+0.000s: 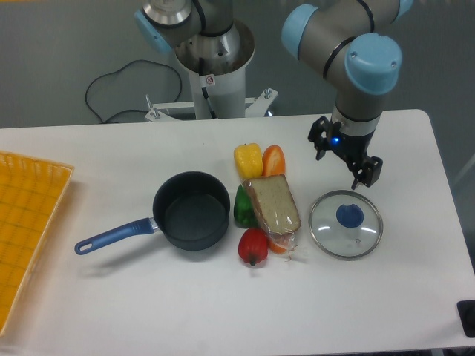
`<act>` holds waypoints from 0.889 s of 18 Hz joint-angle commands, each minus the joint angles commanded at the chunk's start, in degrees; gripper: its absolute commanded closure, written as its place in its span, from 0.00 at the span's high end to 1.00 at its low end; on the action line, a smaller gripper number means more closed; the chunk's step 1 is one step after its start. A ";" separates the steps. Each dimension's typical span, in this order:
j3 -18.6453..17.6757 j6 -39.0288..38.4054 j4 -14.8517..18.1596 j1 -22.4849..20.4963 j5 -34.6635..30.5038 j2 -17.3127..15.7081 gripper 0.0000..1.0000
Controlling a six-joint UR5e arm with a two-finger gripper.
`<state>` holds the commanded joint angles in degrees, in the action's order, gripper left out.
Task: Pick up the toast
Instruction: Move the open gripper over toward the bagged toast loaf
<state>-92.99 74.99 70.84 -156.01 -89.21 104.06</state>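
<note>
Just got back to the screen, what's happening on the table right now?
The arm's gripper hangs open and empty above the table, between the glass lid and the orange pepper. The toast, in its clear wrap, lies untouched on the table, leaning on the green pepper with the red pepper near its lower end. The yellow pepper, the pot and the yellow tray sit further left. Nothing has been picked up.
</note>
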 joint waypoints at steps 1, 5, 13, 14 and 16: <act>0.00 -3.94 -0.17 0.53 0.00 0.26 1.00; -0.26 -17.23 -0.52 1.67 0.79 0.35 1.00; -7.29 -20.32 -6.49 4.04 0.88 -2.63 1.00; -7.90 -20.24 -6.76 4.66 0.88 -2.98 1.00; -9.31 -19.80 -6.85 4.92 0.97 -3.86 1.00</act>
<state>-102.30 55.19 63.98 -151.09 -88.24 100.20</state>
